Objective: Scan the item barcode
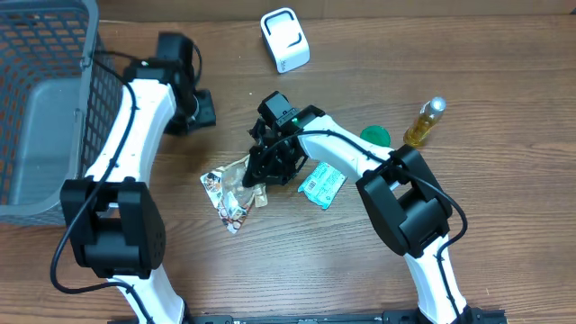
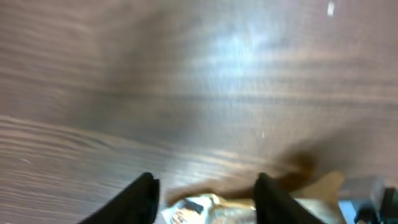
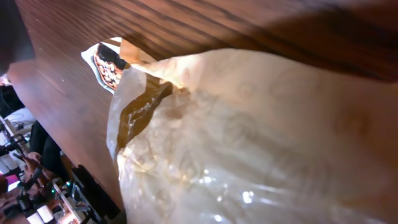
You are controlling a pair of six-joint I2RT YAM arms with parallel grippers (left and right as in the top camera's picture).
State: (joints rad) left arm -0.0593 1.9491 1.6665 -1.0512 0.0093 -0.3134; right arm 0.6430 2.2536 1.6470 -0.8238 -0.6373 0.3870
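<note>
Packet (image 1: 227, 191): crinkled wrapper at frame centre on the table (image 1: 468, 54), just left of a green pouch (image 1: 321, 184).
Right gripper (image 1: 267, 166): part open at the wrapper's right end, which fills its camera.
Left gripper (image 1: 200, 110): upper left beside the basket (image 1: 54, 36), fingers apart, holding nothing.
Scanner (image 1: 284, 40): top centre, well apart.

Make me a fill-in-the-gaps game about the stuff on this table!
The mesh basket is coloured ___.
The scanner is coloured ___.
The bottle holds ___ liquid.
The right gripper is about to pinch the crinkly ___.
Missing words: grey; white; yellow; bag.
</note>
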